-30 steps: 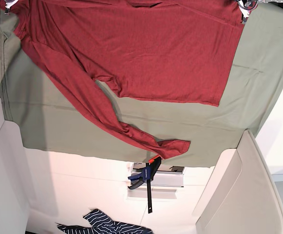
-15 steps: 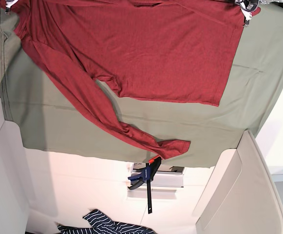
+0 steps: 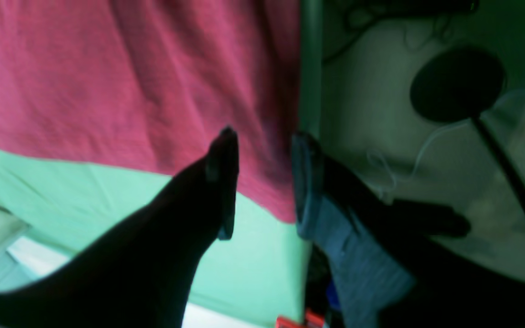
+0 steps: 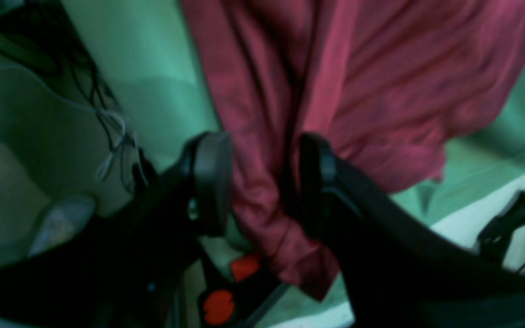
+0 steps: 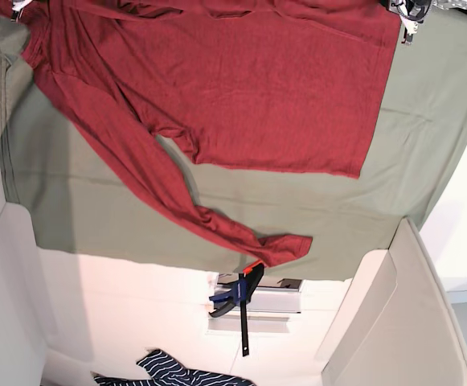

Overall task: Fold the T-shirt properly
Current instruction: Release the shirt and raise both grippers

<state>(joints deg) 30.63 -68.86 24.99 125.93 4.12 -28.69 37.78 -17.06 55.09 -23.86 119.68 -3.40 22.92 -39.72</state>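
Both grippers had just let go: the left gripper point(image 3: 262, 182) and right gripper point(image 4: 265, 182) stood parted around slack fabric, gripping nothing. The T-shirt point(image 5: 241, 88) lay spread on the green sheet point(image 5: 426, 137), thin, limp, best pinched at hem corners.

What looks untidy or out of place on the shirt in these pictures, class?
The T-shirt lies mostly flat on the green sheet, but one long sleeve trails diagonally off the body, its cuff at the sheet's edge. A striped garment lies apart below.
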